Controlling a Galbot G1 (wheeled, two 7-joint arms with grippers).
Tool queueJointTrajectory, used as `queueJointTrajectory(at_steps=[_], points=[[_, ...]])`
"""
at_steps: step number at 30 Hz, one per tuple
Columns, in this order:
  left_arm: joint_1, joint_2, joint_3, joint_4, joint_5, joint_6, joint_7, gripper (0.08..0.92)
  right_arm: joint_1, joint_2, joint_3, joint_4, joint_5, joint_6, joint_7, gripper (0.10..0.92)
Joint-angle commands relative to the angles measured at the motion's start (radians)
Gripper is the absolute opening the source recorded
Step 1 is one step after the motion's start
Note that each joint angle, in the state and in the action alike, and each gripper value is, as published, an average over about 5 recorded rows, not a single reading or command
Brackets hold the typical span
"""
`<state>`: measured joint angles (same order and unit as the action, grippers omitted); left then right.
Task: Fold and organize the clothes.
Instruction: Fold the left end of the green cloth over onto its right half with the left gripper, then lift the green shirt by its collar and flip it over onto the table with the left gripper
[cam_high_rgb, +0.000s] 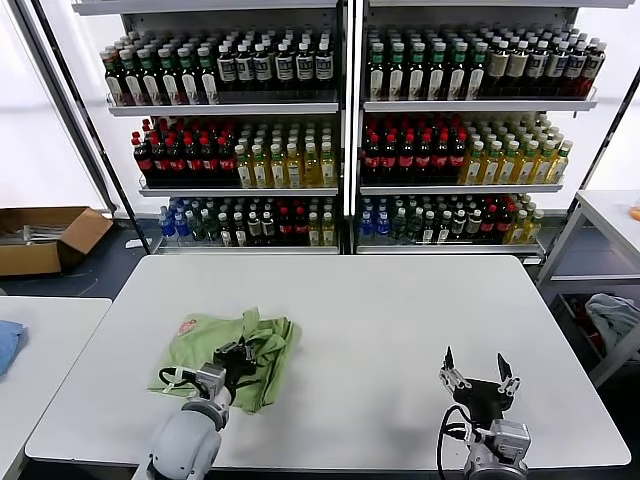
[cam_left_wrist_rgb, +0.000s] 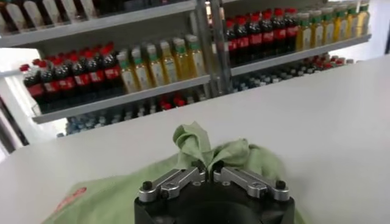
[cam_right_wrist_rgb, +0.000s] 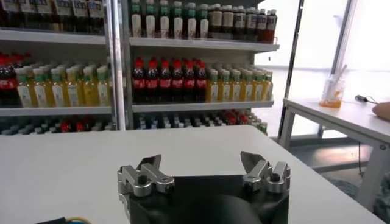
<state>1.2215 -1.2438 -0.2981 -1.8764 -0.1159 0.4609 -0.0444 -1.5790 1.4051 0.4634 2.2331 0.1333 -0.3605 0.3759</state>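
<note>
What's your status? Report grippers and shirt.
Left gripper shut on shirt, pinching a bunched fold. Right gripper open, idle over bare table. Nothing in the way.

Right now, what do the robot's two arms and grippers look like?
Both arms have light grey rounded casings. The left gripper and right gripper have black bodies and silver metal fingers with dark tips, fastened by black screws. Black cables run beside each wrist; the right also has a yellow one.

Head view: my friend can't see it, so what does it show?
The left gripper is shut on a crumpled light green polo shirt on a white table. The right gripper is open over the table's near edge, holding nothing. Behind stand shelves of bottles.
</note>
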Motion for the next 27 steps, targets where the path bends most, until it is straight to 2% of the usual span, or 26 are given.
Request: queueJointTrajectory(at_steps=[1,4,13,19,23,27], points=[[0.016,-0.046,0.063,0.019,0.125,-0.066,0.021,0.123,-0.007,0.003,-0.017,-0.014,-0.016,0.004,0.001,0.823],[0.034,-0.068,0.076,0.021,0.120,-0.133,0.016,0.176,-0.004,0.004,-0.024,-0.017,-0.023,0.004,0.001,0.823],[0.132,-0.101,0.122,0.004,0.091,-0.291,0.022,0.433,0.001,0.003,-0.030,-0.014,-0.025,0.001,0.000,0.823],[0.178,-0.097,0.131,-0.015,0.056,-0.385,0.082,0.606,0.000,-0.006,-0.018,-0.012,-0.017,0.004,0.000,0.823],[0.216,-0.079,0.135,-0.082,-0.069,-0.370,0.147,0.707,0.000,-0.008,-0.013,-0.011,-0.013,0.006,0.001,0.823],[0.222,-0.065,0.124,-0.185,-0.168,-0.331,0.161,0.726,0.000,-0.007,-0.016,-0.012,-0.014,0.008,0.001,0.823]])
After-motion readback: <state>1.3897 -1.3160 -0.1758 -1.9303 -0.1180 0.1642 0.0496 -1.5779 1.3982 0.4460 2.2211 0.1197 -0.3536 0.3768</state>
